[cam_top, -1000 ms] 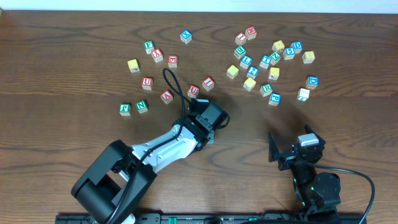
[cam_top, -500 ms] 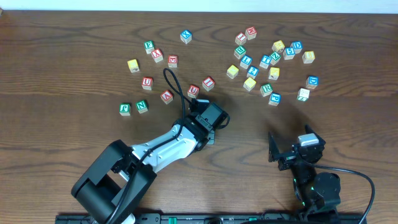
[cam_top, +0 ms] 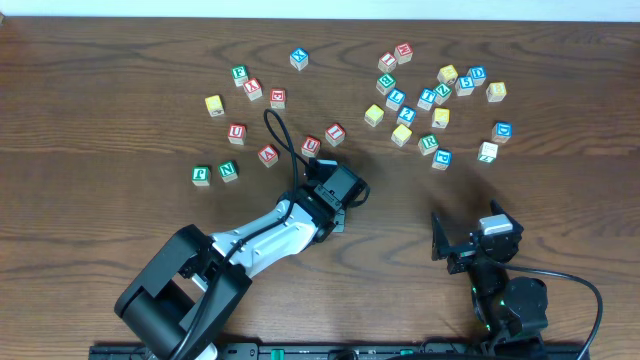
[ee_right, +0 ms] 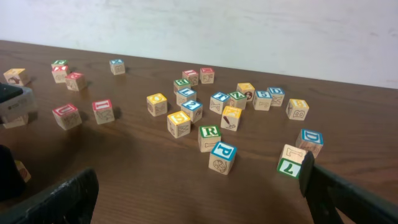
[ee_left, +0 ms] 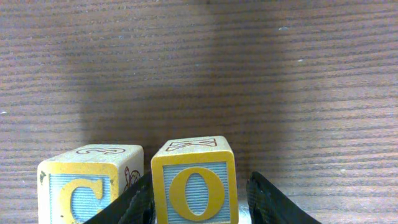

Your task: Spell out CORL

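Observation:
In the left wrist view, the yellow-framed O cube (ee_left: pixel 194 190) stands on the table between the jaws of my left gripper (ee_left: pixel 202 179). A narrow gap shows between the cube and the right finger (ee_left: pixel 273 202), so the jaws stand slightly open around it. The yellow-framed C cube (ee_left: pixel 87 186) stands just left of the O, outside the left finger. In the overhead view both cubes are hidden under the left arm (cam_top: pixel 325 195). The green R cube (cam_top: pixel 428 143) (ee_right: pixel 209 138) and the blue L cube (cam_top: pixel 397 98) lie in the right-hand cluster. My right gripper (cam_top: pixel 468 240) (ee_right: pixel 199 211) is wide open and holds nothing.
Several loose cubes are scattered across the far half of the table, with a red-lettered group (cam_top: pixel 311 145) left of centre and a mixed cluster (cam_top: pixel 440 117) at the right. A blue P cube (ee_right: pixel 222 155) and a green cube (ee_right: pixel 290 165) lie nearest the right gripper.

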`<state>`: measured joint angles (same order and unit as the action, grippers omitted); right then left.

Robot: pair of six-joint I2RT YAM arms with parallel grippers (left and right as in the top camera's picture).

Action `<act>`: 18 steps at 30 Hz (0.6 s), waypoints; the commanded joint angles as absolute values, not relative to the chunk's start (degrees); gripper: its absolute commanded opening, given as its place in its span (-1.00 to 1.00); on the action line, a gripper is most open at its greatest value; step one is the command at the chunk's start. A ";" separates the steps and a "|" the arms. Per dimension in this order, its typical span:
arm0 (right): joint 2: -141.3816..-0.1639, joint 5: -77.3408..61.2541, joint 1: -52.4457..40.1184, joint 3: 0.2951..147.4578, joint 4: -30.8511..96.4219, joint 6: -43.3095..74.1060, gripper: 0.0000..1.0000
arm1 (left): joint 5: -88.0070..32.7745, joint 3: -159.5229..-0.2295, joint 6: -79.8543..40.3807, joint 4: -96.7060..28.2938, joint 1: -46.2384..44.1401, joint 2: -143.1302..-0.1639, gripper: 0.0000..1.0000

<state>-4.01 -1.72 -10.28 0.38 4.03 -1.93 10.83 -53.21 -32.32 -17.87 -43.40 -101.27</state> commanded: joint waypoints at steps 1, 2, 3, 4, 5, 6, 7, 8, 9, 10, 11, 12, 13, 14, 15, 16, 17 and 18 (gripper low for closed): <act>-3.77 -1.67 -9.74 0.32 4.27 -1.78 0.98 | 11.20 -52.84 -31.07 -17.91 -43.40 -100.16 -0.08; -3.77 -1.67 -9.74 0.32 4.27 -1.78 0.98 | 11.18 -52.84 -30.72 -17.91 -43.42 -100.07 -0.09; -3.77 -1.67 -9.74 0.32 4.27 -1.78 0.99 | 11.18 -52.84 -30.68 -17.91 -43.42 -99.98 -0.08; -3.77 -1.67 -9.74 0.32 4.27 -1.78 0.99 | 11.18 -52.84 -30.68 -17.96 -43.42 -99.79 -0.09; -3.77 -1.67 -9.74 0.32 4.27 -1.76 0.98 | 11.18 -52.84 -30.65 -18.11 -43.42 -99.46 -0.09; -3.77 -1.67 -9.74 0.32 4.27 -1.78 0.99 | 11.18 -52.84 -30.65 -18.22 -43.42 -99.04 -0.09; -3.77 -1.67 -9.74 0.32 4.27 -1.78 0.99 | 11.18 -52.84 -30.65 -18.35 -43.42 -98.65 -0.09; -3.77 -1.67 -9.74 0.32 4.27 -1.78 0.98 | 11.18 -52.84 -30.65 -18.55 -43.42 -98.17 -0.09; -3.77 -1.67 -9.74 0.32 4.27 -1.78 0.99 | 11.18 -52.84 -30.65 -18.79 -43.42 -97.51 -0.09; -3.77 -1.67 -9.74 0.32 4.27 -1.78 0.99 | 11.18 -52.84 -30.65 -18.96 -43.42 -97.19 -0.10; -3.77 -1.67 -9.74 0.32 4.27 -1.76 0.98 | 11.18 -52.84 -30.65 -19.11 -43.42 -96.44 -0.10; -3.77 -1.67 -9.74 0.32 4.27 -1.78 0.98 | 11.18 -52.84 -30.65 -19.20 -43.42 -95.96 -0.09; -3.77 -1.67 -9.74 0.32 4.27 -1.78 0.99 | 11.18 -52.84 -30.65 -19.25 -43.42 -95.35 -0.09; -3.77 -1.67 -9.74 0.32 4.27 -1.78 0.99 | 11.18 -52.84 -30.65 -19.31 -43.46 -94.89 -0.10; -3.77 -1.67 -9.74 0.32 4.27 -1.78 0.98 | 11.18 -52.84 -30.65 -19.42 -43.46 -94.59 -0.10; -3.77 -1.67 -9.74 0.32 4.27 -1.78 0.98 | 11.18 -52.84 -30.65 -19.62 -43.46 -94.15 -0.10; -3.77 -1.67 -9.74 0.32 4.27 -1.78 0.99 | 11.18 -52.84 -30.63 -19.90 -43.46 -93.73 -0.10; -3.77 -1.67 -9.74 0.32 4.27 -1.78 0.99 | 11.20 -52.84 -30.55 -20.18 -43.46 -93.36 -0.10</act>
<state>-4.01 -1.72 -10.28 0.38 4.03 -1.93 10.83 -53.21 -31.44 -19.31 -43.40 -95.15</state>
